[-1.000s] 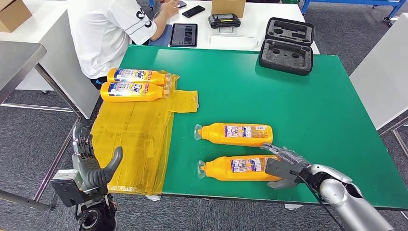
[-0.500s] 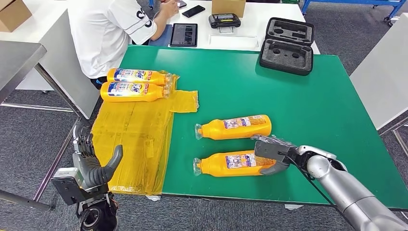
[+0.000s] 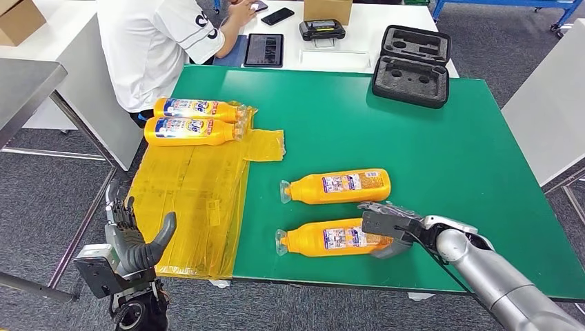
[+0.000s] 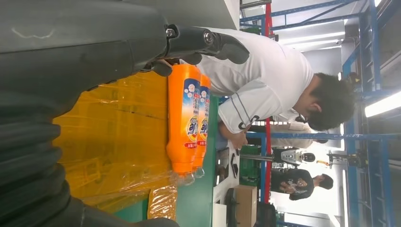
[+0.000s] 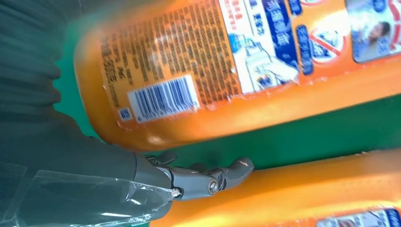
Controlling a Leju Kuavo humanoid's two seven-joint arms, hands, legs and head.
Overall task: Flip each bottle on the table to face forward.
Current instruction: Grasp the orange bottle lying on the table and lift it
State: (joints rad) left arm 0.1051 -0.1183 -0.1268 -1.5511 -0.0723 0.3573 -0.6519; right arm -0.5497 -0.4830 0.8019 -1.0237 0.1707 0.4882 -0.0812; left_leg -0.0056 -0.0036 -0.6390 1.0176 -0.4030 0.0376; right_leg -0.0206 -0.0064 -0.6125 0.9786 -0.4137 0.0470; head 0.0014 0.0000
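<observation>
Step in hand: turning the near bottle (image 3: 331,238), 1 of 2 lying back-label-up on the green tabletop (image 3: 428,148).

My right hand (image 3: 383,227) sits over the near bottle's base end, fingers (image 5: 222,176) spread against it, thumb side under its front edge. I judge this a bare touch rather than a hold, though the contact is partly hidden.

My left hand (image 3: 134,245) is held up beside the tabletop's front left corner, fingers spread, holding nothing.

Near bottle: orange plastic, lying on its side near the tabletop's front edge, cap pointing toward the yellow sheet (image 3: 193,207). Barcode and fine print face up.

Far bottle (image 3: 336,186): same make, just behind the near one, apart from it, also back-label-up.

2 finished bottles (image 3: 196,121): side by side at the back of the yellow sheet, blue front labels up.

Next move, as I judge it: roll the near bottle half a turn about its length without nudging the far bottle; the smooth round body may slip.
</observation>
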